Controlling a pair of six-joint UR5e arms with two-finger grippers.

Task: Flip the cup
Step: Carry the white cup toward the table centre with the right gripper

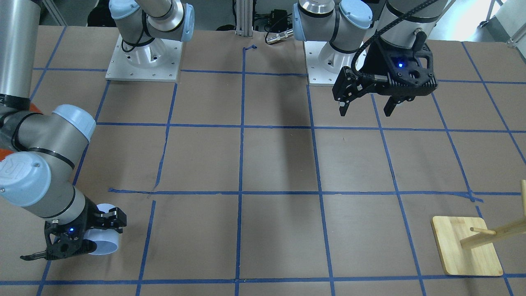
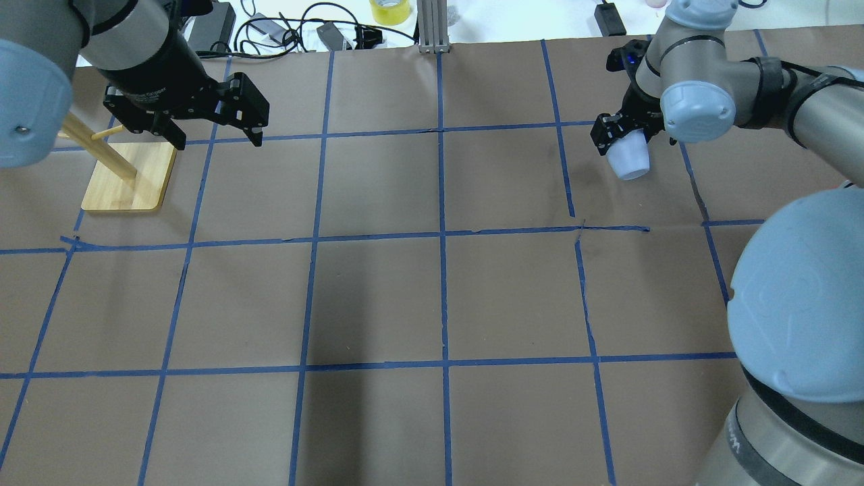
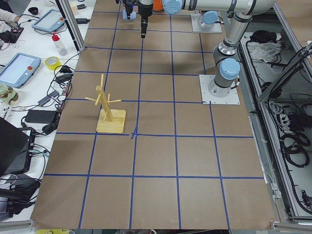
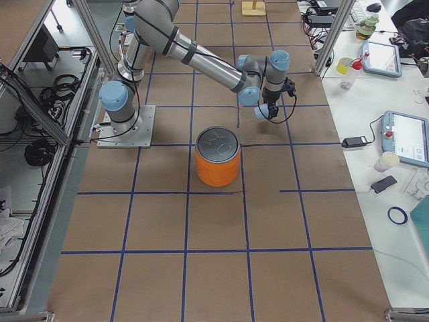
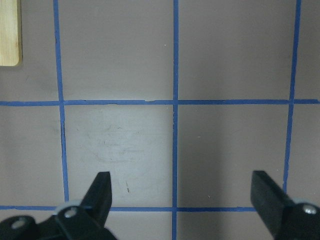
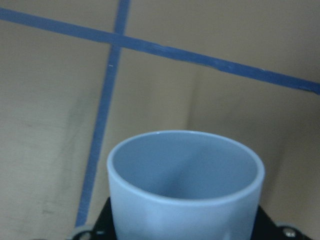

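While clamping the cup (image 2: 629,164) in the right gripper (image 2: 624,143), holds it tipped onto its side low over the table (image 2: 378,304) toward its far right; spreads the left gripper (image 2: 219,142) wide, grasping nothing, above the tape grid (image 2: 443,297) beside the wooden rack (image 2: 128,182).

Left gripper (image 2: 217,135) jaws wide apart, hovering near far left corner; right arm extended, right gripper (image 2: 624,138) clamping cup (image 2: 629,163) near far right corner.
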